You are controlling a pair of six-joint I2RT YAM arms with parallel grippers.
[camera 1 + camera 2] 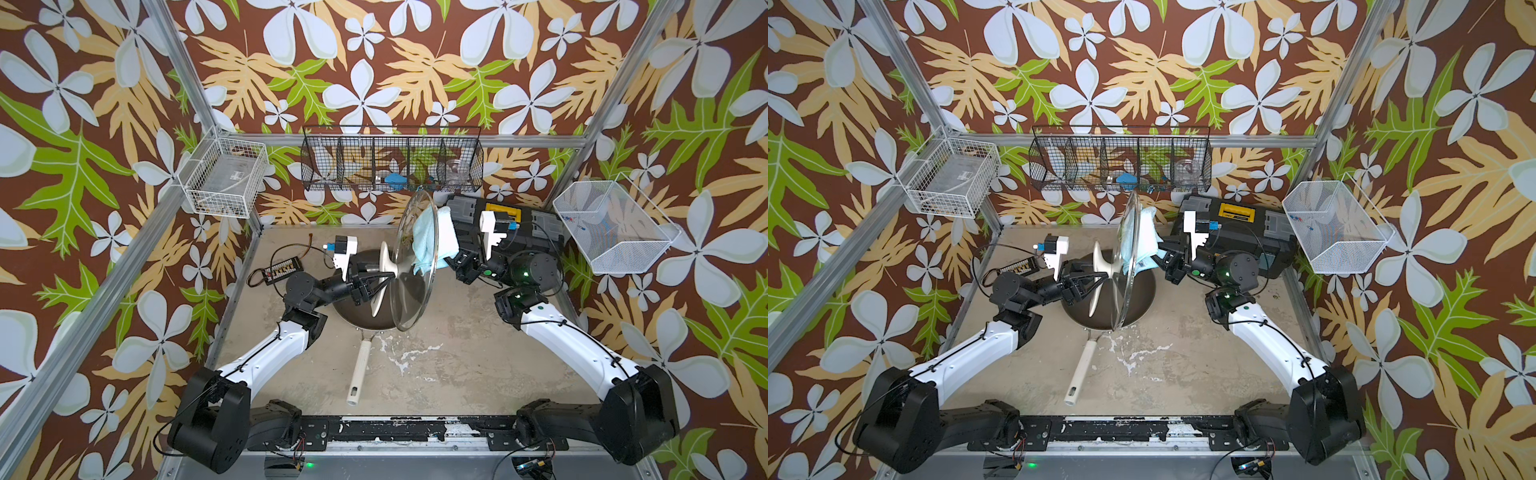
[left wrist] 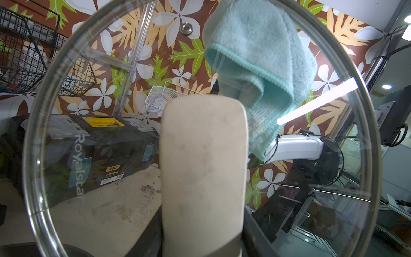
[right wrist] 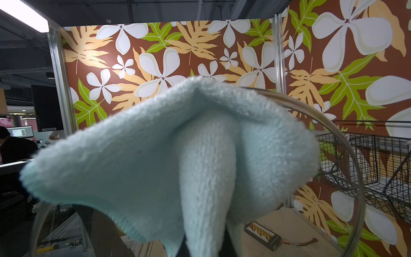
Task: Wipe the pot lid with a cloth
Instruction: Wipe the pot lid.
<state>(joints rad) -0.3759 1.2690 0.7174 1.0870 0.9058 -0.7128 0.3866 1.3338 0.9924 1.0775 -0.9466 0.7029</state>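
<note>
One upright clear-glass pot lid [image 2: 202, 155]

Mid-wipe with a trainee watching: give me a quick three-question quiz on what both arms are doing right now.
1. Fill in: the left gripper grips the pot lid by its ____.
2. True or false: the lid lies flat on the table.
3. What holds the cloth against the glass? A. left gripper B. right gripper

Key: 1 handle; 2 false, it stands on edge; 3 B.
</note>
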